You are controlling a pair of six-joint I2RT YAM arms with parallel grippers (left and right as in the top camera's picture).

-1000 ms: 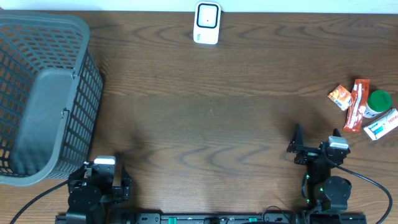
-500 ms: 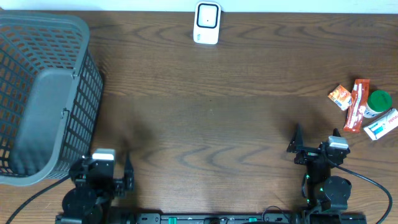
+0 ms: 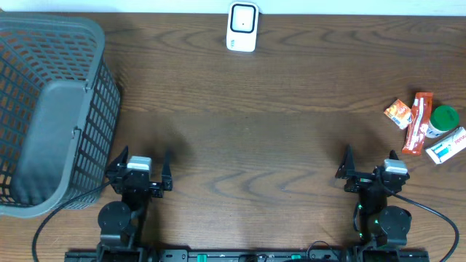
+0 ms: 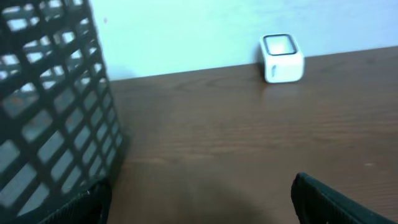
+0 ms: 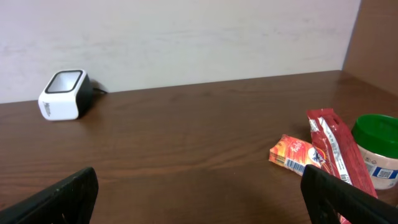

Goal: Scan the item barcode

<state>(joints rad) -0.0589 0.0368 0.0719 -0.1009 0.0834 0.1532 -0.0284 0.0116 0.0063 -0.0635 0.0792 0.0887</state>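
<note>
Since a second ago our left pincer [image 3: 140,169] has swung out from beside the basket [image 3: 51,109], and both it and our right pincer [image 3: 370,167] gape empty, while the red sachet [image 3: 419,122] lies far right, crowded against the orange packet [image 3: 398,113], so we might grab both.

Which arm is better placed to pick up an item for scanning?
Right. The red packet and green-lidded jar lie near the open right gripper; the left gripper sits beside the basket, far from them.
</note>
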